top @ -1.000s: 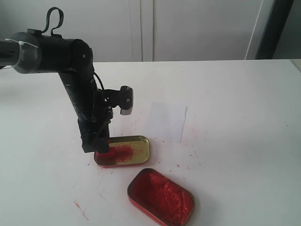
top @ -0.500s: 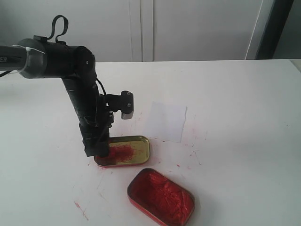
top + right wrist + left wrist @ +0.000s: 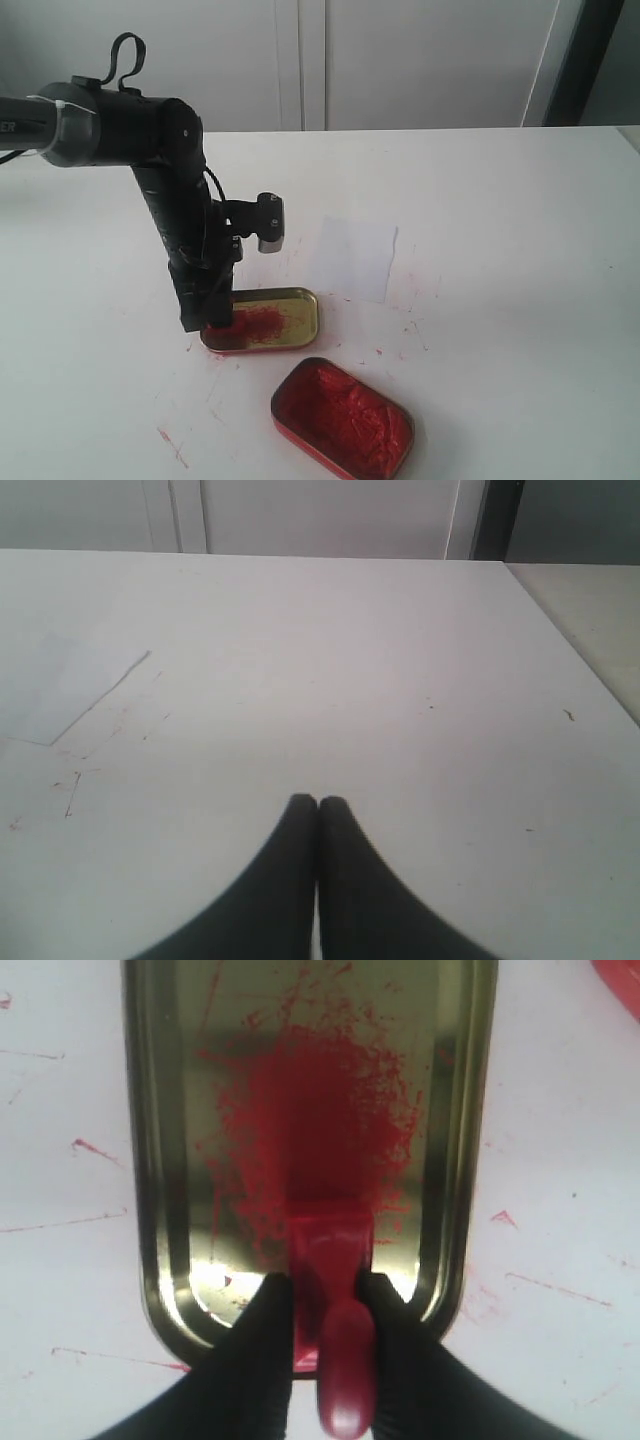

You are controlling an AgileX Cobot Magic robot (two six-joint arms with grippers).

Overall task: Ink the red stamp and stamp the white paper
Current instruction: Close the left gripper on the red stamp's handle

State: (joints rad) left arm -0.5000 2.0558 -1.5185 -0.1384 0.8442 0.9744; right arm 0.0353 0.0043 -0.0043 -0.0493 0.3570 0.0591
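Observation:
The red stamp point(image 3: 330, 1245) stands in the gold tin lid point(image 3: 150, 1160), its base on the red smear near one short end. My left gripper point(image 3: 327, 1288) reaches straight down over it, and both black fingers press on the stamp's handle from either side. In the exterior view the left gripper point(image 3: 213, 322) is at the left end of the lid point(image 3: 290, 312), hiding the stamp. The white paper point(image 3: 352, 257) lies flat behind the lid, apart from it, and shows as paper point(image 3: 60, 690) in the right wrist view. My right gripper point(image 3: 318, 802) is shut over bare table, holding nothing.
The red tin of ink paste point(image 3: 345, 415) lies open in front of the lid, near the table's front edge. Red smudges mark the table around both tins. A wrist camera point(image 3: 270, 222) sticks out from the left arm above the lid.
The left arm moved slightly down over the lid, then held still. Its fingers have come in against the stamp's handle.

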